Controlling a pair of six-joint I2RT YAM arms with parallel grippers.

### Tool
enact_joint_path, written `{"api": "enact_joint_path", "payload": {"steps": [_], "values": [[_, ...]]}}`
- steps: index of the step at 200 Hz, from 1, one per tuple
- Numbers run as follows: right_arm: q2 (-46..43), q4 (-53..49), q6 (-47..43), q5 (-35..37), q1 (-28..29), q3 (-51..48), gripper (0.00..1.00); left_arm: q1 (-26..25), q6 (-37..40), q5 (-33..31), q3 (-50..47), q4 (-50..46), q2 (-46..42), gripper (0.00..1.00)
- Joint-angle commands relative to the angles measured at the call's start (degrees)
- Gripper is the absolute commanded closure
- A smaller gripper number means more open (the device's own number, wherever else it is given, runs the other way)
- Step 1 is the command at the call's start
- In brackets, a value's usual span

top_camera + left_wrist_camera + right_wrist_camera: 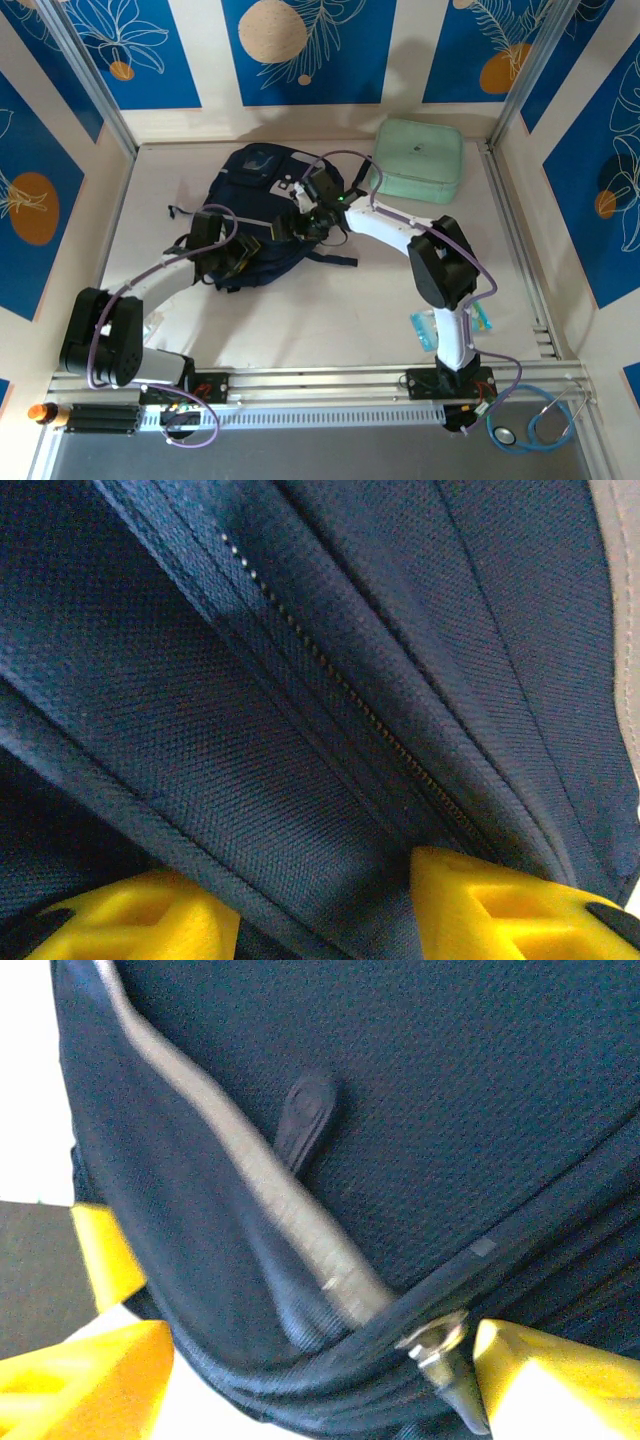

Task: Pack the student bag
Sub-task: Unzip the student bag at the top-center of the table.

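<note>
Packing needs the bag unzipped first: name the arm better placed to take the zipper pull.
Right, probably. The right gripper is open, with the metal zipper pull just beside one finger. The left gripper straddles a closed zip seam on the student bag.

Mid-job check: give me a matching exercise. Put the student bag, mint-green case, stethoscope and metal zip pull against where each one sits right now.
Things:
1. student bag
2. mint-green case
3. stethoscope
4. metal zip pull

Places:
A. far right corner of the table
B. on the bag's zip line, in the right wrist view
C. middle of the table
D. off the table, past its near right edge

Pairs: 1-C, 2-A, 3-D, 4-B
</note>
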Motion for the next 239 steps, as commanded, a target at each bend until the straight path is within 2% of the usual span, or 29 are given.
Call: {"api": "enact_joint_path", "payload": {"steps": [1,27,42,116,163,197,239], "values": [[-3.24,-0.58,-1.96,-1.80,1.98,-2.04,0.22,-0.95,1.33,1.18,2.49,2.68,1.28,0.52],[-4.45,-1.65,-1.63,10.69,3.11,-2.53,0.24,-0.90,1.01,0.82,2.59,2.88,1.03,0.52],[-4.59,-1.79,-1.64,13.67,2.53,-2.39,0.28,-0.93,1.11,0.75,2.68,2.75,0.85,0.52],[-5.59,-0.37,-2.57,14.39,1.80,-4.85,0.54,-0.90,0.93,0.91,2.42,2.79,0.75,0.52],[-5.29,-1.76,-3.64,18.72,1.78,-4.76,0.56,-0.90,0.96,1.06,2.77,2.71,0.86,0.52],[-2.78,-1.10,-5.50,15.26,0.76,-3.19,0.61,-0.90,0.88,0.99,2.68,2.75,0.85,0.51],[-1.37,-1.62,-7.85,14.61,0.46,-1.83,0.63,-0.90,0.79,1.22,2.74,2.81,0.85,0.51]]}}
